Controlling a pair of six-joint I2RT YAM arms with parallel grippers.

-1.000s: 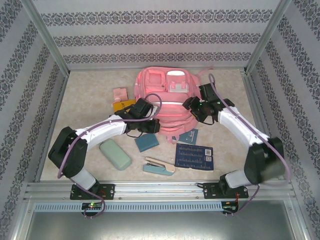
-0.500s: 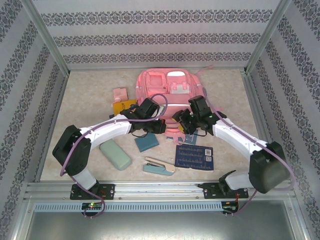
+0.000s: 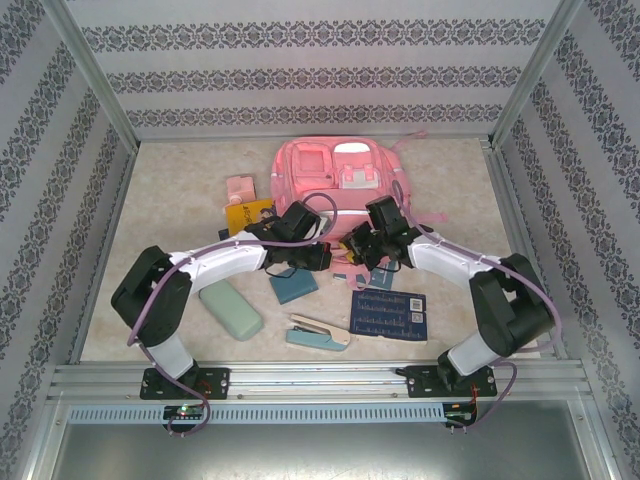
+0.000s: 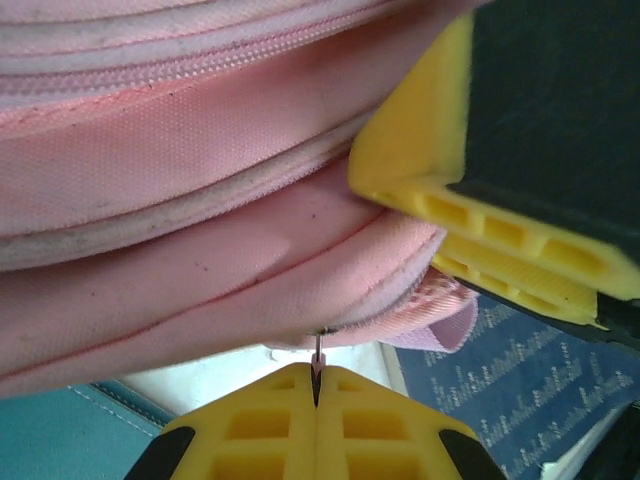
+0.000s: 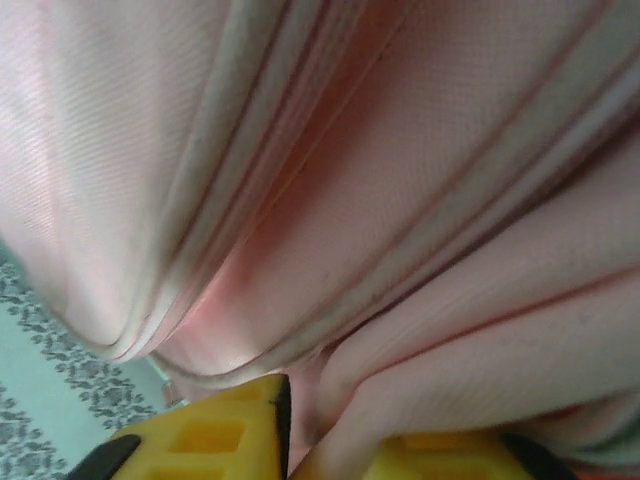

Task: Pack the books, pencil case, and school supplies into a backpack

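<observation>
The pink backpack (image 3: 335, 180) lies crumpled. My left gripper (image 4: 316, 368) pinches its zipper pull, my right gripper (image 5: 300, 440) 1 fold. A navy book (image 3: 390, 313) lies near.

A: Where is the backpack (image 3: 335, 185)?
B: At the back, in the middle — a small box (image 3: 239, 188) left of it, a book (image 3: 242, 213) just before the box.
A: And up front?
B: Pencil case (image 3: 230, 308) left, stapler (image 3: 318, 334) right of it, then another book (image 3: 390, 313) — a third book (image 3: 293, 286) lies between case and backpack.
</observation>
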